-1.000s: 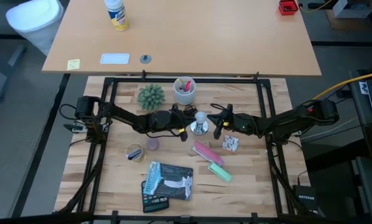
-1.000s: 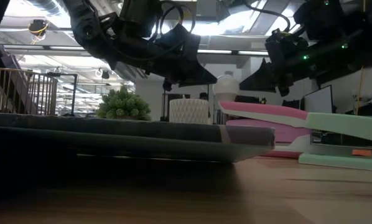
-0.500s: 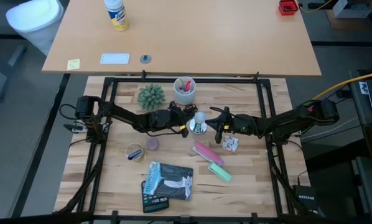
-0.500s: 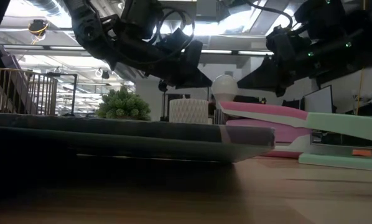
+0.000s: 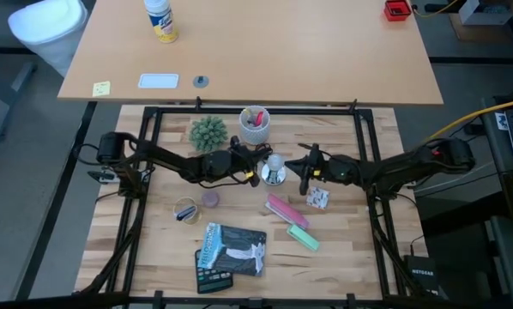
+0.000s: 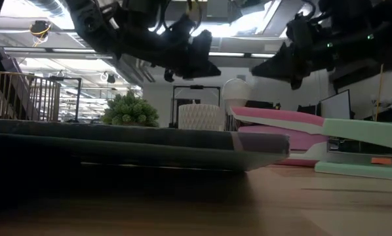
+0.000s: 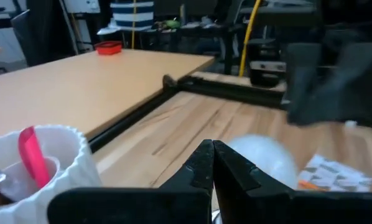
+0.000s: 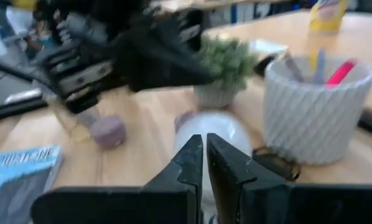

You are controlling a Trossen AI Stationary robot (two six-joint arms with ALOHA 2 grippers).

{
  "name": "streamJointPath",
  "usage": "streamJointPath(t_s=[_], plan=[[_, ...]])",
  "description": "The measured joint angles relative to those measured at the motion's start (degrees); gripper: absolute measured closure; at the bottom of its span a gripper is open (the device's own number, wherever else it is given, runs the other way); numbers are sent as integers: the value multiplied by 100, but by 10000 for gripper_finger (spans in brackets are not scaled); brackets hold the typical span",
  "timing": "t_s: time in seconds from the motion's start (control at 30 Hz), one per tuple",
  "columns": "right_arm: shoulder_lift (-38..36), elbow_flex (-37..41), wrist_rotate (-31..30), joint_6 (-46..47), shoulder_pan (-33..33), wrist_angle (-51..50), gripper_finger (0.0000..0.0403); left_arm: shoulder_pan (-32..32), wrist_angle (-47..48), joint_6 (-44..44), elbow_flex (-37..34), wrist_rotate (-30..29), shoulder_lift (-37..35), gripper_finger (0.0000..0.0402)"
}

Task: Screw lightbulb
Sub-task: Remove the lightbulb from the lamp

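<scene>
The frosted white lightbulb [image 5: 275, 162] stands upright in a round silver fixture [image 5: 275, 178] at the middle of the table. Its dome shows in the low view [image 6: 237, 92], and its base is hidden behind a pink stapler. My left gripper [image 5: 256, 172] is shut just left of the bulb. My right gripper [image 5: 301, 174] is shut just right of it. In the low view both sets of fingertips, left [image 6: 212, 70] and right [image 6: 256, 73], hang above the bulb and apart from it. Each wrist view shows the bulb [image 7: 260, 158] [image 8: 212, 132] beyond its own shut fingers.
A white cup of pens [image 5: 255, 125] and a small green plant [image 5: 208, 133] stand just beyond the bulb. On the near side lie a pink stapler [image 5: 284, 209], a green stapler [image 5: 304, 238], a small box [image 5: 318, 198], a blue packet [image 5: 231, 249] and a tape roll [image 5: 186, 211].
Both grippers have tipped their fingertips upward and away from the bulb, from level with its dome to above it. Both have stayed shut. The bulb stands where it did.
</scene>
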State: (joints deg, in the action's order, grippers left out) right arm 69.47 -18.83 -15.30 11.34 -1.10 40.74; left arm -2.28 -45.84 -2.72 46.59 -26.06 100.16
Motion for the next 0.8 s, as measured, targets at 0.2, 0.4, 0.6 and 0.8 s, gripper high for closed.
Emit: streamJointPath(t_s=[0.2, 0.4, 0.6, 0.8], plan=[[-231, -2, -741, -134, -7, -34, 375, 288, 49, 1, 0, 582, -64, 401], [166, -2, -979, -134, -7, -24, 375, 457, 243, -14, 0, 922, 111, 401], [498, -2, -962, -72, -7, 62, 375, 366, 172, -188, 0, 656, 395, 401], [575, -2, -725, -36, -5, 155, 375, 242, 146, -288, 0, 297, 437, 401]])
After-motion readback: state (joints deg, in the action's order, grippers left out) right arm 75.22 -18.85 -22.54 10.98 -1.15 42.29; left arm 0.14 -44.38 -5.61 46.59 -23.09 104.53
